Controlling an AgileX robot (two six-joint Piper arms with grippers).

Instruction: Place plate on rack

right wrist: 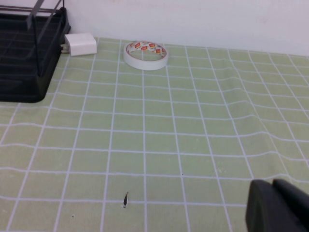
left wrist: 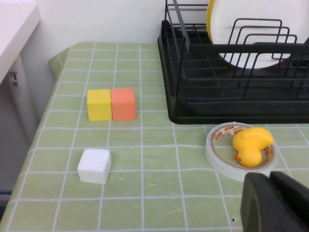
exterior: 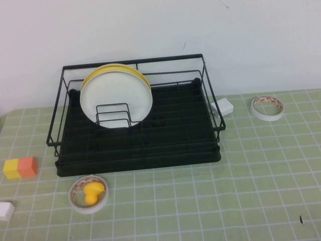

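The white plate (exterior: 115, 98) stands upright in the black wire rack (exterior: 150, 159), leaning on small wire loops, with the yellow plate (exterior: 118, 68) right behind it. It also shows in the left wrist view (left wrist: 241, 19), inside the rack (left wrist: 217, 113). Neither gripper shows in the high view. My left gripper (left wrist: 270, 181) is shut and empty, low over the table in front of the rack's left corner. My right gripper (right wrist: 273, 186) is shut and empty over bare tablecloth to the right of the rack (right wrist: 24, 72).
A tape roll (exterior: 75, 201) holding a yellow duck (exterior: 93, 192) lies in front of the rack. Yellow and orange blocks (exterior: 20, 167) and a white cube (exterior: 6, 211) sit at the left. A second tape roll (exterior: 267, 108) and a white charger (exterior: 223, 106) lie right of the rack.
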